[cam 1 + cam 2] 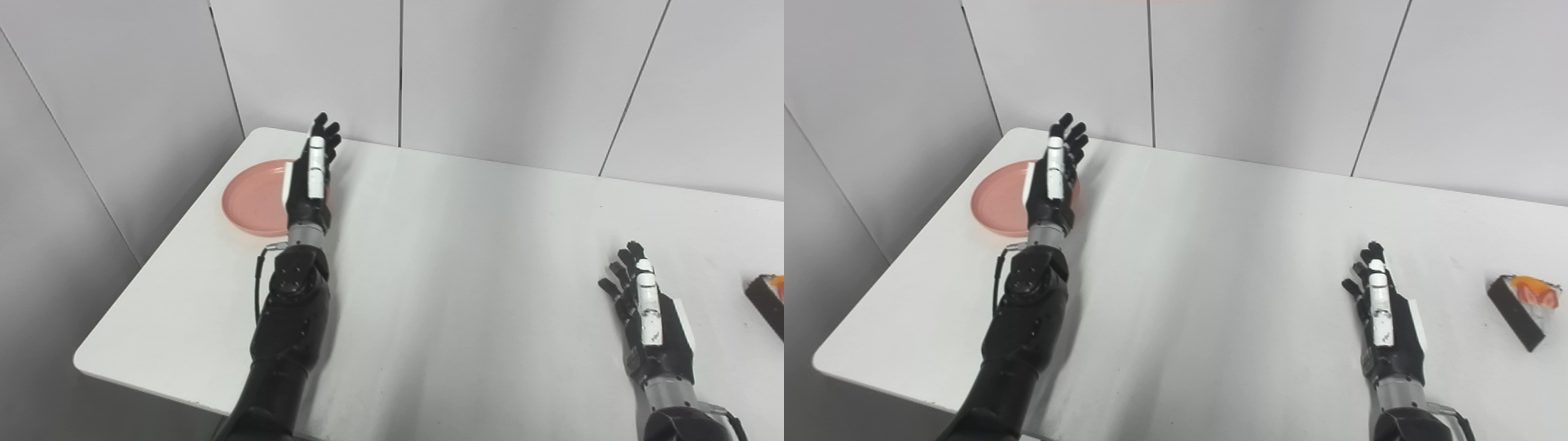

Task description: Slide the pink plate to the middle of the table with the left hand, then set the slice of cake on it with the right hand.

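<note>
1. Your left hand (1053, 184) is stretched out over the right part of the pink plate (998, 199), fingers straight and apart, holding nothing. You cannot tell from either view whether the palm is touching the plate or just above it.
2. The pink plate sits near the far left corner of the bench (1200, 257), well away from the middle, so the slide is not yet done.
3. To do it well, bring the hand down flat so the fingers catch the far rim, then draw the plate toward the middle with steady, light pressure; too much will likely tip the near edge.
4. Keep the pull level with the bench so the plate does not spin off to the left edge.
5. Your right hand (1381, 318) rests open on the bench, fingers loosely spread, empty. The slice of cake (1522, 309) lies just to its right, not touching; leave it until the plate is in place.
</note>
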Robot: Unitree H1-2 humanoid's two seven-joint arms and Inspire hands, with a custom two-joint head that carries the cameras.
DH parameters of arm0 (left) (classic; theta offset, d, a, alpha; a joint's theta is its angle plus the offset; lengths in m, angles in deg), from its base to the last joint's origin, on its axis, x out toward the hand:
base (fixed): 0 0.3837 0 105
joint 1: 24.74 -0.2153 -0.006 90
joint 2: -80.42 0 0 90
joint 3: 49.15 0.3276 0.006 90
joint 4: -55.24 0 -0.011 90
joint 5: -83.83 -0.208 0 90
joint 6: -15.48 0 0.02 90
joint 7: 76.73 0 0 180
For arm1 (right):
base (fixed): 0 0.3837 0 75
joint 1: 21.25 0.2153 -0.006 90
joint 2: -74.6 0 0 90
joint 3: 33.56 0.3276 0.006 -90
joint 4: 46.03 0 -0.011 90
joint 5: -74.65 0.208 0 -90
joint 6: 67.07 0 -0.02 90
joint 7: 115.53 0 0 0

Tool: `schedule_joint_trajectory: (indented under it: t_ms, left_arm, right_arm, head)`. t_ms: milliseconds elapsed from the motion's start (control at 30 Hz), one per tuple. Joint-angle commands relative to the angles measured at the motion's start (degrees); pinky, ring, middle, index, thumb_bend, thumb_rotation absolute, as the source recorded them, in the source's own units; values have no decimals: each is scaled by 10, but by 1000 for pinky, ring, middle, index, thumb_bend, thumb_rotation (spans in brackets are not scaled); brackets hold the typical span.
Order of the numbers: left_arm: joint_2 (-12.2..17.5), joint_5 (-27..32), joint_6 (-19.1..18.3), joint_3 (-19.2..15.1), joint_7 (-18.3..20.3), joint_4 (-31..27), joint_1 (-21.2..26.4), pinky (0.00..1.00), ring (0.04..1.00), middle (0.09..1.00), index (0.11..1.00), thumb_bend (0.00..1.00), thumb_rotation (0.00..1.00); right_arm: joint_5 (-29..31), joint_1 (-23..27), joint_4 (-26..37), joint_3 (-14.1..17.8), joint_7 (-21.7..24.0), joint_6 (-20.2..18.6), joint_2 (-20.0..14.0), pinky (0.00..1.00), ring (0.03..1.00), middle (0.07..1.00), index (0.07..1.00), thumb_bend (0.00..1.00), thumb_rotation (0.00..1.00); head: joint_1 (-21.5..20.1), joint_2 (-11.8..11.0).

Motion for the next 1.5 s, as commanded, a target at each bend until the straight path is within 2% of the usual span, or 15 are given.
schedule_joint_trajectory:
  t_ms: [0,100,200,300,400,567,633,733,800,900,1133,1200,1467]
  left_arm:
    - [21,2,25,-10,-19,-1,40,841,818,805,809,704,1000]
    - [38,5,24,-24,-28,9,46,818,790,779,784,702,1000]
    - [51,6,38,-35,-39,26,51,792,750,748,756,692,1000]
    - [75,1,69,-47,-52,67,57,730,716,720,725,680,1000]
    - [92,-1,90,-53,-66,95,60,690,700,707,714,674,1000]
    - [118,13,101,-69,-79,133,65,661,681,703,716,676,1000]
    - [129,9,113,-73,-85,155,68,658,680,699,711,683,1000]
    - [141,4,110,-70,-90,163,64,682,691,702,711,692,1000]
    - [151,-5,113,-67,-101,178,64,728,696,703,712,692,1000]
    - [159,-3,119,-66,-106,195,66,748,698,702,711,700,1000]
    - [174,1,135,-64,-111,234,69,729,704,704,709,726,1000]
    - [177,10,135,-66,-103,249,71,731,713,708,710,729,1000]
    - [176,53,107,-72,-69,281,79,754,741,732,730,721,1000]
  right_arm:
    - [6,11,2,4,1,14,0,997,972,975,979,468,1000]
    - [5,11,-3,5,3,21,-4,995,967,972,975,473,992]
    - [3,13,-9,5,4,28,-6,992,964,968,972,486,982]
    - [1,15,-12,6,-1,29,-3,977,954,959,961,497,964]
    - [3,14,-13,7,-1,31,-3,980,952,953,954,493,945]
    - [10,15,-16,9,4,34,-4,996,965,966,967,498,943]
    - [12,14,-15,10,5,33,-5,1000,966,968,969,492,941]
    - [12,14,-13,10,3,31,-5,993,963,963,961,491,933]
    - [11,12,-10,10,2,30,-8,986,964,965,964,499,932]
    - [11,11,-8,10,4,29,-10,979,965,966,966,508,931]
    - [12,10,-5,13,1,25,-10,975,958,960,960,503,920]
    - [14,10,-4,12,3,22,-11,979,961,961,962,512,914]
    - [12,8,3,12,0,17,-10,984,960,959,961,519,907]
  head:
    - [1,0]
    - [2,0]
    - [3,-1]
    - [5,-2]
    - [6,-2]
    - [7,-2]
    - [7,-2]
    - [10,-1]
    - [12,-1]
    - [14,-1]
    - [16,-1]
    - [17,-1]
    - [19,-1]
